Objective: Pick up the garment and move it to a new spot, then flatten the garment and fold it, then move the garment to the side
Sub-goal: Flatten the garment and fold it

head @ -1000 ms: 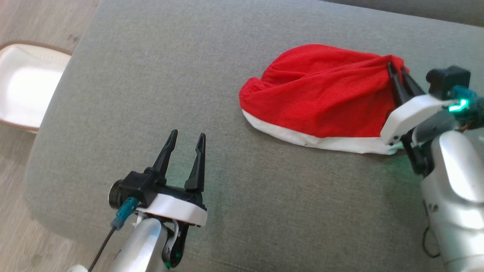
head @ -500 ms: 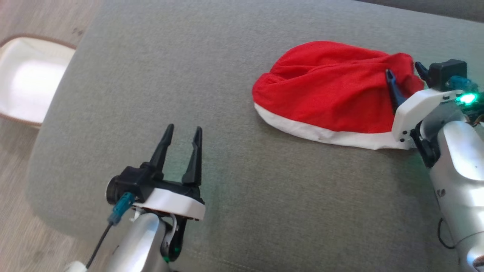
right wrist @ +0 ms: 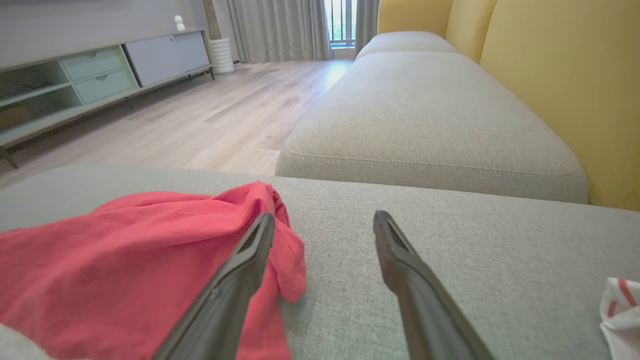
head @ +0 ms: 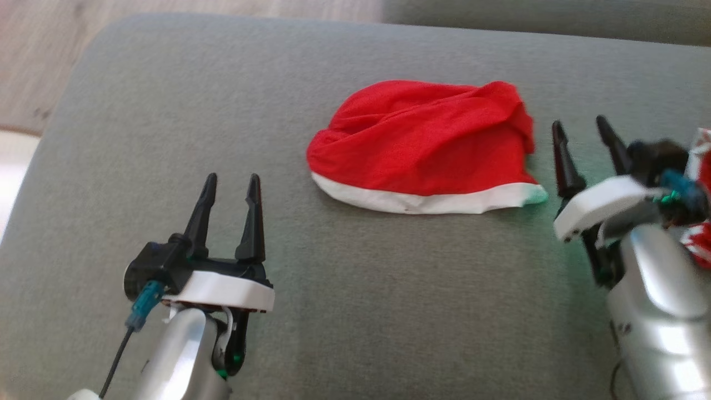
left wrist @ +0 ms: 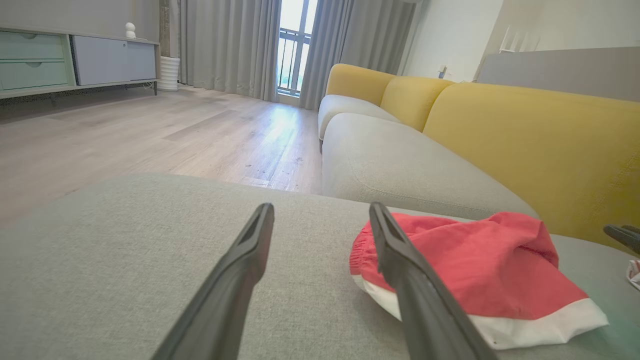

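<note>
While holding left gripper point(head: 233, 180) and right gripper point(head: 580, 123) wide open, empty, either side of the rumpled red white-hemmed cloth garment point(head: 422, 144) on a grey fabric cushion point(head: 389, 289), seems done relocating, yet owes flattening, folding, shifting aside.

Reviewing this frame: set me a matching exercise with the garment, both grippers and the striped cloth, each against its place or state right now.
Things:
1. garment
2. left gripper
3. right gripper
4. striped cloth

Places or states:
A. jaws open, close by the garment's right end
B. red and white, on the cushion to the right gripper's right
C. crumpled on the grey cushion, nothing gripping it
D. jaws open over bare cushion, well to the garment's left

Pairs: 1-C, 2-D, 3-A, 4-B
</note>
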{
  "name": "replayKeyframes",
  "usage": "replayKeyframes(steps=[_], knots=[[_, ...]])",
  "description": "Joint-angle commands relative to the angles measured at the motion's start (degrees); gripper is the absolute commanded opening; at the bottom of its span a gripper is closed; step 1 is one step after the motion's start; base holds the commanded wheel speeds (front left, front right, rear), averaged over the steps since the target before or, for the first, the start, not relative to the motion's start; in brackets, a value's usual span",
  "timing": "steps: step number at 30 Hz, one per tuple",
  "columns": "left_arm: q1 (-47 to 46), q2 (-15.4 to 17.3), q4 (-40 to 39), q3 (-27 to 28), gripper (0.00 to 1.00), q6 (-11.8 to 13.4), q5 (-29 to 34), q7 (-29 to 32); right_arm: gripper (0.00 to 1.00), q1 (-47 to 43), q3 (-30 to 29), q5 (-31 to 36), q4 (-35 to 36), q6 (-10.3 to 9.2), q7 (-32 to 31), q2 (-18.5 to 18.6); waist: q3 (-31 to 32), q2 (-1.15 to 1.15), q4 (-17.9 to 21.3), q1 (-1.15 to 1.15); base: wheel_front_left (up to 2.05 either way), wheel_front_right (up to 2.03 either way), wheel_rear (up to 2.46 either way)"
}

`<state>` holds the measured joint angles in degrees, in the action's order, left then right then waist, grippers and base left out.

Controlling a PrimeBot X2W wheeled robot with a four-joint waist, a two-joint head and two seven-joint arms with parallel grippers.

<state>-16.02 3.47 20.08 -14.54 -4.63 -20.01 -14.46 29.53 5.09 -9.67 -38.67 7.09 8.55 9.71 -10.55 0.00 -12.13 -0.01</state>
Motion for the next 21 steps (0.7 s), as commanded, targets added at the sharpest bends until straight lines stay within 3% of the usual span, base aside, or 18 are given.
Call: replayKeyframes(steps=[1,10,21], knots=[[-0.7,1.2,-2.1,2.3,1.00,-0.2,0.5,-0.5,1.00,-0.9,0.5,-0.2,3.4,0.40,1.2,-1.4,1.0,0.00,1.5,0.01,0.00,0.00,0.00],[-0.1,1.0,-2.1,3.2,1.00,-0.7,1.1,-0.5,1.00,-12.1,-4.0,-0.3,13.2,0.40,2.8,-6.1,1.7,0.00,3.5,0.01,0.00,0.00,0.00],[-2.4,1.8,1.2,2.1,1.00,-1.7,1.2,0.0,1.00,-14.8,-4.2,-0.5,19.6,0.40,-0.1,-6.8,-1.0,0.00,5.4,0.01,0.00,0.00,0.00]])
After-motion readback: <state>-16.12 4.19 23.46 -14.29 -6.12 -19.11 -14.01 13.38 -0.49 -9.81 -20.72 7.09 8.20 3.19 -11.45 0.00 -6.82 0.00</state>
